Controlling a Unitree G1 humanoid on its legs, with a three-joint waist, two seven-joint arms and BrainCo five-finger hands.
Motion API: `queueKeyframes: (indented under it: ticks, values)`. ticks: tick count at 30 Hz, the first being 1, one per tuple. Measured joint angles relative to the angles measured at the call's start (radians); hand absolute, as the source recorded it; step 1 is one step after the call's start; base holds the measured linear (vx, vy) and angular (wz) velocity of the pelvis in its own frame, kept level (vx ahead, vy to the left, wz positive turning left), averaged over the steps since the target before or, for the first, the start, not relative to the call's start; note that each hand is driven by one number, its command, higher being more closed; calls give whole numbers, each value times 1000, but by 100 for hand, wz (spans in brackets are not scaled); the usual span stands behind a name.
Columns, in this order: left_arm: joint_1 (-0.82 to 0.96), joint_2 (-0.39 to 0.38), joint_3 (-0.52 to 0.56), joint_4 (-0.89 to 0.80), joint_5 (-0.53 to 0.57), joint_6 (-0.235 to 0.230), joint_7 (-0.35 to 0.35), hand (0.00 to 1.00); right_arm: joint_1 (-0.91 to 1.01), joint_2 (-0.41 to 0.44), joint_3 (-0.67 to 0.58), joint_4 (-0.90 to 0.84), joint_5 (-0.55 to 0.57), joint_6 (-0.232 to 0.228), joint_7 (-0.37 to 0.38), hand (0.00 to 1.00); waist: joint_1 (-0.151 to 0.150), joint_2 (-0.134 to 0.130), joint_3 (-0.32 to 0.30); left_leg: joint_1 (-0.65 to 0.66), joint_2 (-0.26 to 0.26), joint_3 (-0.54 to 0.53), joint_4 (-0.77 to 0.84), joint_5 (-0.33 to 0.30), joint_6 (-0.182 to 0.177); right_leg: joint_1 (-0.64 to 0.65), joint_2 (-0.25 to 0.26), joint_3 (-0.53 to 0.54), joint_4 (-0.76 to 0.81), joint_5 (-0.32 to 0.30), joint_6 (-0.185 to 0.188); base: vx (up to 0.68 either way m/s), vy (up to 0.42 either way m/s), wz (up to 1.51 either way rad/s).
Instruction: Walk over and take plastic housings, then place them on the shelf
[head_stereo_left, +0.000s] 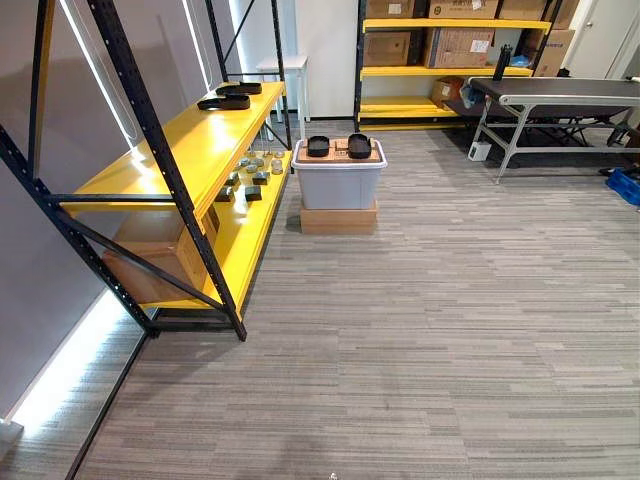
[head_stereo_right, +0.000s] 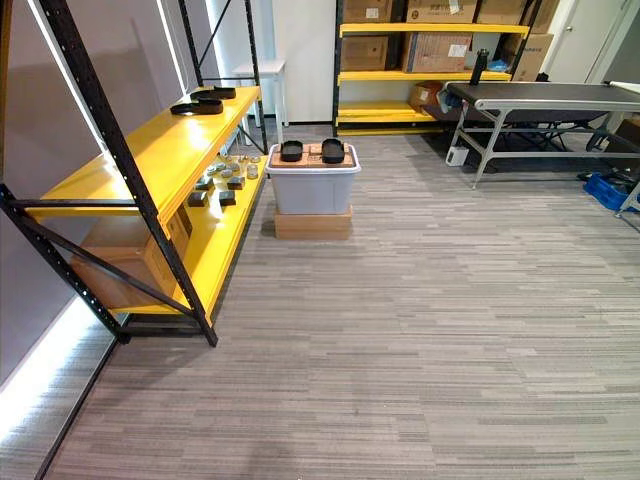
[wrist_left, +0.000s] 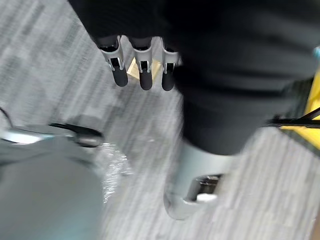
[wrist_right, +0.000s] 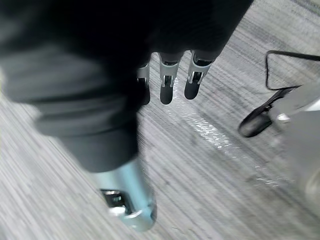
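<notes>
- grey striped carpet (head_stereo_left: 450, 330) runs ahead in the head view, with a yellow shelf (head_stereo_left: 190, 150) on the left.
- two black plastic housings (head_stereo_left: 318, 146) sit on a grey bin (head_stereo_left: 338, 188) at far centre; other housings (head_stereo_left: 224, 102) lie at the shelf's far end.
- left wrist view: left hand (wrist_left: 145, 72) hangs over carpet, fingers straight, released.
- right wrist view: right hand (wrist_right: 168, 85) hangs likewise, released.
</notes>
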Motion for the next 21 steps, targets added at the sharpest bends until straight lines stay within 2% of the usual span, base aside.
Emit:
queueKeyframes:
  ticks: [4,7,16,21]
  values:
    - [-62,96,56,-10,-12,-27,4,0,-71,-112,-57,-2,0,-7,7,0,-7,6,12,9,0,-4,-21,5,-8,7,2,-23,-10,0,1,7,-43,6]
    - [-71,111,63,-14,-33,-42,3,0,-91,-137,-75,-3,0,-23,8,0,-8,8,19,13,0,-17,-23,5,-8,17,2,-33,-14,-4,7,-13,-36,10]
    - [-55,81,60,-14,-60,-46,-5,0,-109,-136,-70,-3,-1,-25,7,0,-7,15,37,18,2,-31,-30,5,-9,28,3,-52,-18,-9,13,-25,-37,6]
    - [-53,35,-21,-14,-56,-51,-1,0,-108,-107,-28,-8,-17,-27,-5,0,-14,12,41,4,-2,-53,-51,21,-20,13,-1,-89,-18,-12,17,-27,-45,15]
